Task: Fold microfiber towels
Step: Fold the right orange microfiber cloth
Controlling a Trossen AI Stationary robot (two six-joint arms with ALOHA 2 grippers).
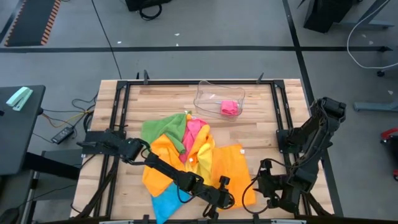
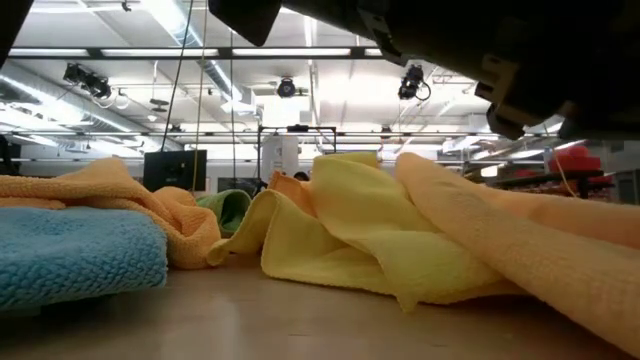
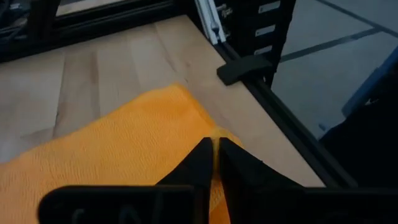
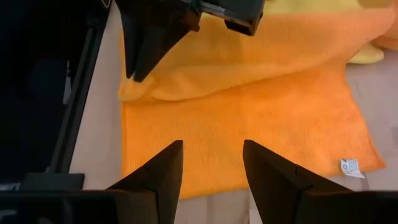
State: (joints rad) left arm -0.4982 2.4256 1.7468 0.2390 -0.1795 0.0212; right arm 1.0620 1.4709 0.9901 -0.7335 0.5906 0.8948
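tabletop (image 1: 261,130): wooden, black-framed | clear plastic tray (image 1: 208,94): on tabletop toward 12 o'clock | cables (image 1: 68,112): on grey floor at 9 o'clock | ceiling lights (image 2: 290,90): room behind

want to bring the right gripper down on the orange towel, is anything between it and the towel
Mostly clear. The right gripper hangs open over a bare stretch of the orange towel. The only thing nearby is the left gripper, pinching the towel's folded edge off to one side, not under the right gripper.
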